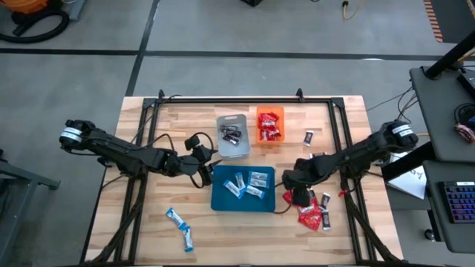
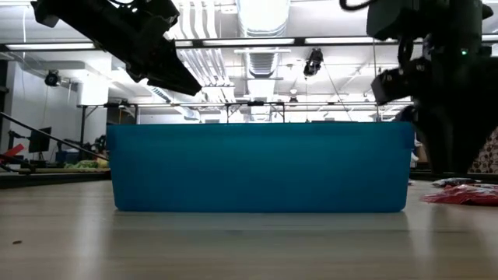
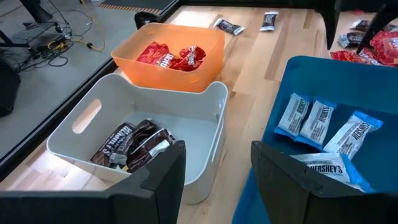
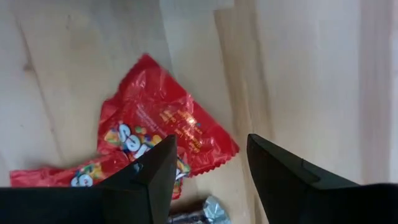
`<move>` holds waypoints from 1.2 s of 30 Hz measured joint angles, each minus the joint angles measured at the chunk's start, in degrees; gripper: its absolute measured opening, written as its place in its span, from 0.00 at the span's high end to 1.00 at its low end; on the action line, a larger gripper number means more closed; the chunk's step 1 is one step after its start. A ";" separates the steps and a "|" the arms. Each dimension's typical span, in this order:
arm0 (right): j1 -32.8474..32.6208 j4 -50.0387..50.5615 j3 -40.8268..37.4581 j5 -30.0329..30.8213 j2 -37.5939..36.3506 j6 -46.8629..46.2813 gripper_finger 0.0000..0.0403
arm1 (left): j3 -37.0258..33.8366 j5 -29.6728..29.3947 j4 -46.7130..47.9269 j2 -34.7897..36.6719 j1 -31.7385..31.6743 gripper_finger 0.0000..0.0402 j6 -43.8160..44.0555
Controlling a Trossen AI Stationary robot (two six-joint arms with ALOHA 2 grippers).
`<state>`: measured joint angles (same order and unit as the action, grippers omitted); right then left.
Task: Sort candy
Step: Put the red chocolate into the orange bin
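Note:
My left gripper [image 3: 217, 177] hangs open and holds nothing, between the grey tray [image 3: 205, 109] of dark mini bars [image 3: 134, 146] and the blue tray [image 3: 273, 93] of blue-and-white bars [image 3: 317, 121]. The orange tray [image 3: 186, 78] behind them holds red packets [image 3: 171, 57]. My right gripper [image 4: 211, 165] points down, open, just over a shiny red packet [image 4: 158, 121] lying flat on the wood. The packet is one of a small heap [image 1: 309, 213] right of the blue tray [image 1: 223, 200]. I see no touch between its fingers and the packet.
Two blue-and-white bars [image 1: 179, 226] lie loose near the front left. Dark mini bars [image 1: 309, 137] lie right of the orange tray [image 1: 260, 139], and another [image 4: 202, 214] sits by the red heap. Black rails [image 1: 237, 99] frame the wooden top. Bare wood shows at the far left.

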<state>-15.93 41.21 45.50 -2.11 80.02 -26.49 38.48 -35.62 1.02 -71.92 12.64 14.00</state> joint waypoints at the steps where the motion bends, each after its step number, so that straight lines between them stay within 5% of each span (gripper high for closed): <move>1: -0.06 -0.02 0.00 -0.72 0.74 -0.17 0.54 | 0.00 0.00 0.00 0.00 0.00 0.59 0.00; 10: -0.32 -0.94 0.13 -1.33 6.70 -0.60 0.56 | -0.02 0.00 -0.04 0.00 0.00 0.59 0.02; 19: -0.21 -3.41 0.12 -0.70 8.63 -0.13 0.82 | -0.04 0.00 -0.04 0.00 0.00 0.59 0.02; 24: 0.89 -3.85 -0.08 -0.51 6.58 0.26 0.96 | -0.04 0.02 -0.04 0.00 0.00 0.59 0.04; 36: 2.09 -3.87 -0.24 2.94 -3.46 3.53 0.98 | -0.04 0.02 -0.06 0.00 0.00 0.59 0.47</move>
<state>-13.85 37.34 45.25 0.82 76.56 -22.96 38.44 -35.59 0.96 -71.92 12.64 14.47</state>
